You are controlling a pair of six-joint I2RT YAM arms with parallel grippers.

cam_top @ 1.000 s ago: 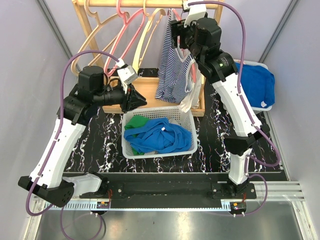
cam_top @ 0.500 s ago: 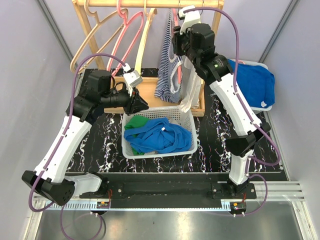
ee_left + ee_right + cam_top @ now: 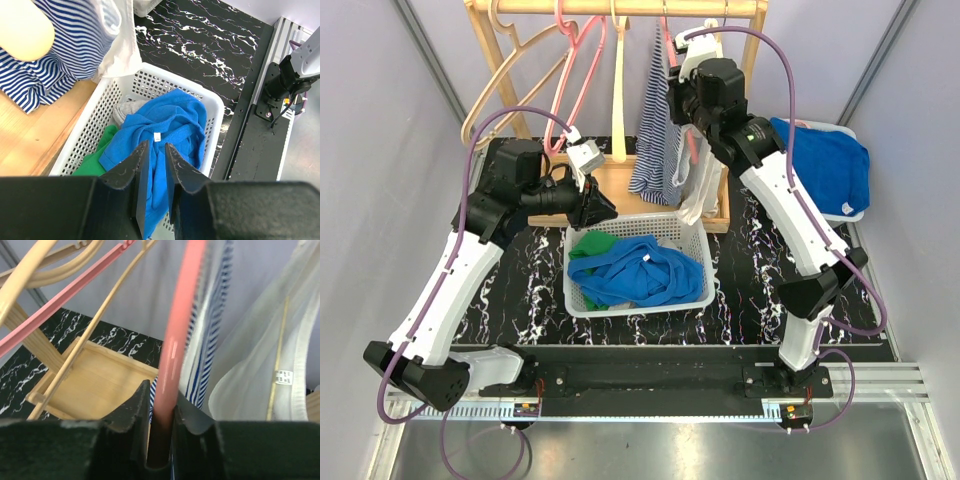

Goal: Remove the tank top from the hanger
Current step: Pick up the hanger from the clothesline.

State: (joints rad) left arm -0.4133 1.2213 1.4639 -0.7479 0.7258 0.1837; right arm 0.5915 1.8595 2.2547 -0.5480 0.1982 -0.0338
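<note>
Rack (image 3: 520,8) tipping is the biggest worry. The right gripper (image 3: 161,400), up near the rack's rail, is clamped on the pink hanger (image 3: 175,340), and a sideways tug would drag the whole frame rather than free anything. The striped tank top (image 3: 655,140) seems to hang from that hanger below the rail, straps not yet off. Pulling the hanger alone could stretch or snag them. The white garment (image 3: 695,195) just beside it on the rack might catch and come along. The left gripper (image 3: 156,145), low in front of the rack, is all but closed on nothing, so the cloth is unheld and could bunch.
</note>
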